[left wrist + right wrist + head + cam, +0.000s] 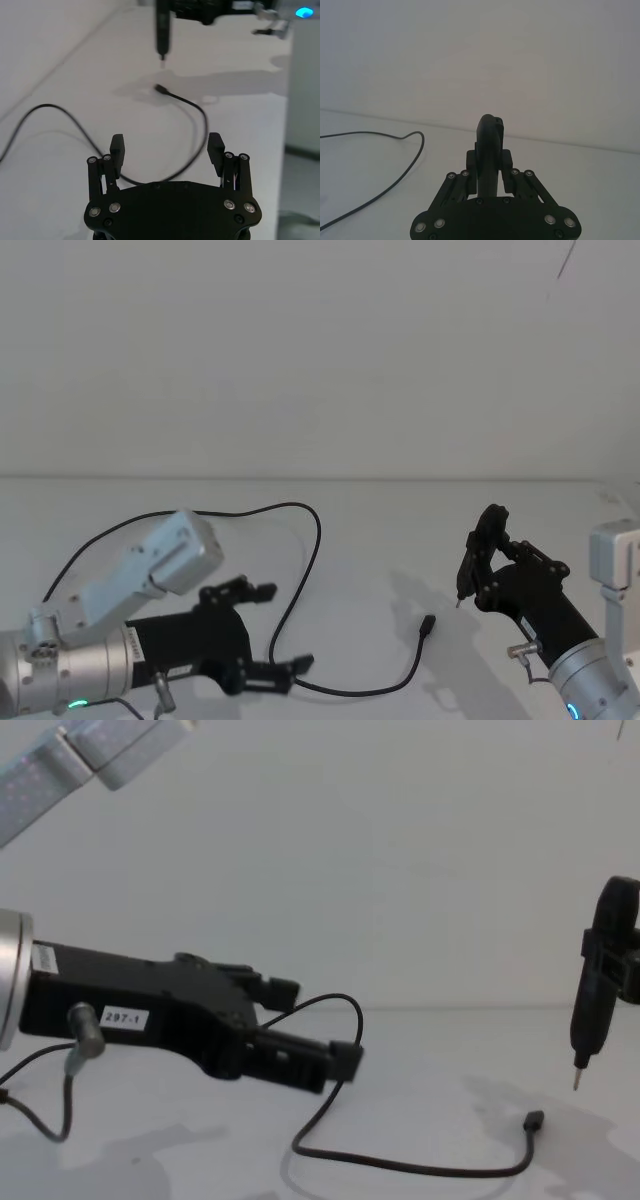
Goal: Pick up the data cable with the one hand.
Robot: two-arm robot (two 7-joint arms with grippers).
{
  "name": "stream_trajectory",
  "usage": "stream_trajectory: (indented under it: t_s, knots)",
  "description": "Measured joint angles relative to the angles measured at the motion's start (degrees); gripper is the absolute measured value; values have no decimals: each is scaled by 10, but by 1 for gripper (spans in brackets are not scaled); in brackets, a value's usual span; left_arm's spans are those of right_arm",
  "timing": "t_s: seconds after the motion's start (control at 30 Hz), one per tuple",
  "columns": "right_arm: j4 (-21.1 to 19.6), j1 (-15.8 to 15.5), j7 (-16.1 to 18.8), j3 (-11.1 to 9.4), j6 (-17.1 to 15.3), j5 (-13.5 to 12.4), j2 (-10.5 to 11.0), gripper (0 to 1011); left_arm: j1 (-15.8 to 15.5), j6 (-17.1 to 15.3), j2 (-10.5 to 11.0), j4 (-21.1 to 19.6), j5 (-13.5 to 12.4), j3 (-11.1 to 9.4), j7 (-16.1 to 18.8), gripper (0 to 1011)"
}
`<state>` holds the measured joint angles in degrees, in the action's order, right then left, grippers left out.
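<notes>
The data cable (300, 540) is a thin black cord that curves across the white table and ends in a small plug (428, 624) at centre right. My left gripper (285, 628), the blocky black one labelled 297-1 (125, 1018), is open at lower left. The cord runs between its two fingers, and no finger is closed on it. From the left wrist, the cable (197, 107) loops under the open left gripper (166, 145). My right gripper (495, 552) is shut on a slim black pen-shaped tool (590, 1010). The tool's metal tip hangs above the table just right of the plug (535, 1120).
The white table (360, 540) meets a plain white wall at the back. A pale link of my right arm stands at the far right edge. My left arm's grey link (150, 565) slants over the table's left side.
</notes>
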<state>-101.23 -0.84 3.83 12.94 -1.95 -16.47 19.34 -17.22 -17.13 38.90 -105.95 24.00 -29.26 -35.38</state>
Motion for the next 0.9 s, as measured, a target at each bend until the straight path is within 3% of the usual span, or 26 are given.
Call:
stream_trajectory:
  t_s: [0.17, 0.4, 0.6, 0.9]
  knots:
    - [0, 0, 0, 0, 0, 0, 0, 279, -28, -23, 9, -2, -8, -30, -39, 1001]
    - [0, 0, 0, 0, 0, 0, 0, 279, -57, -40, 8, 5, -30, -67, -67, 1001]
    - [0, 0, 0, 0, 0, 0, 0, 279, -74, -50, -3, 16, -48, -93, -73, 1001]
    - [0, 0, 0, 0, 0, 0, 0, 279, -84, -58, -28, 34, -58, -110, -56, 1001]
